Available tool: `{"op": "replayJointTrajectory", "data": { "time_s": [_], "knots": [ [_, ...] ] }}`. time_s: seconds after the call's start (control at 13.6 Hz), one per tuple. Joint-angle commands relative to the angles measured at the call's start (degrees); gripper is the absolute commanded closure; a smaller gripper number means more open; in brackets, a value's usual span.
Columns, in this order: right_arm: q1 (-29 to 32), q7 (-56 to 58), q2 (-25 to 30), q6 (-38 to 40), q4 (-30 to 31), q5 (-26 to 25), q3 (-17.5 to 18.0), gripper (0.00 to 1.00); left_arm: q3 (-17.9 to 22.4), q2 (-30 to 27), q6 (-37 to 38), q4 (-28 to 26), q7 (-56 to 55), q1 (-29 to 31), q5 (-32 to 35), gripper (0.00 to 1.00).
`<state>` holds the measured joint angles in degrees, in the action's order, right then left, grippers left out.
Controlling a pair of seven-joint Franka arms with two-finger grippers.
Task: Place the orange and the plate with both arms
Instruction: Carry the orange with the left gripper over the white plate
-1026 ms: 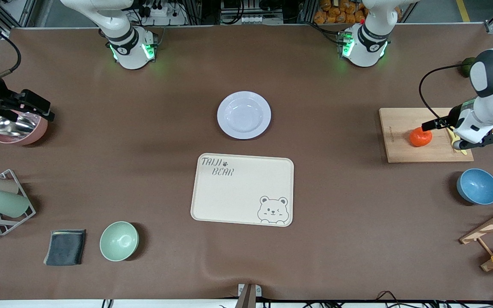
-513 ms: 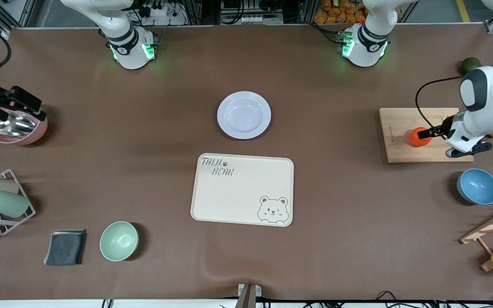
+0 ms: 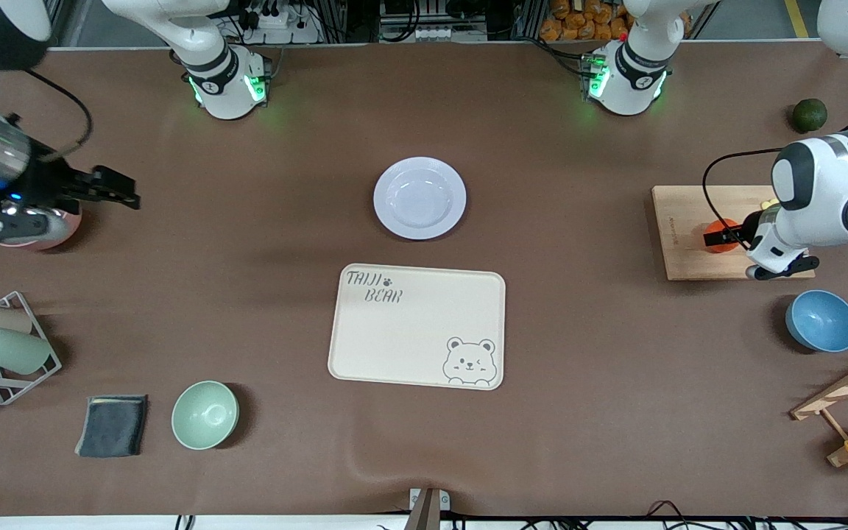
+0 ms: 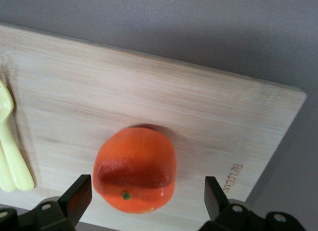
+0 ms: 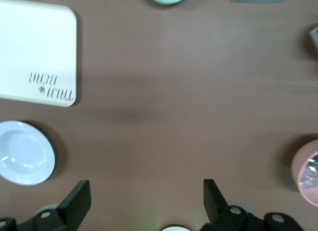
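R gripper (image 3: 126, 197), fingers spread w/ nothing between, hangs over bare table by the pink bowl (image 3: 63, 228) at the right arm's end. Plate (image 3: 419, 198) sits mid-table at 12 o'clock from the tray (image 3: 417, 326), apart from it. L gripper (image 4: 144, 196), fingers spread either side of the orange (image 4: 135, 169) w/o touching, is low over the cutting board (image 3: 682, 228) where orange lies; blue bowl (image 3: 821, 321) at 5 o'clock from board.

Bright even light, soft shadows, sharp
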<state>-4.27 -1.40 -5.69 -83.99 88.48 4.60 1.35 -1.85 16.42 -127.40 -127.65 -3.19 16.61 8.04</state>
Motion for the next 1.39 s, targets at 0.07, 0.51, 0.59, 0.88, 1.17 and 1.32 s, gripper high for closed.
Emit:
{"op": "replayJointTrajectory", "data": {
  "time_s": [0.07, 0.51, 0.59, 0.88, 1.17, 1.32],
  "knots": [
    [-1.61, -0.88, -1.78, 1.99, -0.32, 2.26, -0.38, 0.0, -0.44, 1.86, -1.63, 0.57, 0.82, 1.32, 2.77, 0.0],
    [-0.04, -0.88, -3.54, 6.28, -0.06, 8.57, -0.65, 0.0, -0.35, 3.52, -1.63, 0.65, 0.73, 1.68, 4.0, 0.32],
    [-0.12, -0.88, -3.89, 6.12, 0.2, 8.76, -0.65, 0.0, -0.44, 3.61, -1.54, 0.65, 0.73, 1.76, 4.09, 0.48],
    [-0.03, -1.06, -5.64, 5.85, 0.38, 12.95, -0.65, 0.0, -2.1, 0.55, 2.31, 3.1, 1.95, 0.71, 4.09, 0.94],
    [0.58, -1.06, -6.53, 5.24, 2.92, 18.57, -0.73, 0.0, -15.08, -0.43, 18.11, 16.26, 1.26, 0.53, 1.9, 0.94],
    [1.28, -0.97, -6.71, 3.14, 5.64, 21.41, -0.74, 0.0, -21.51, 0.27, 21.56, 21.64, -0.92, -0.16, -4.14, 0.94]
  ]
}}
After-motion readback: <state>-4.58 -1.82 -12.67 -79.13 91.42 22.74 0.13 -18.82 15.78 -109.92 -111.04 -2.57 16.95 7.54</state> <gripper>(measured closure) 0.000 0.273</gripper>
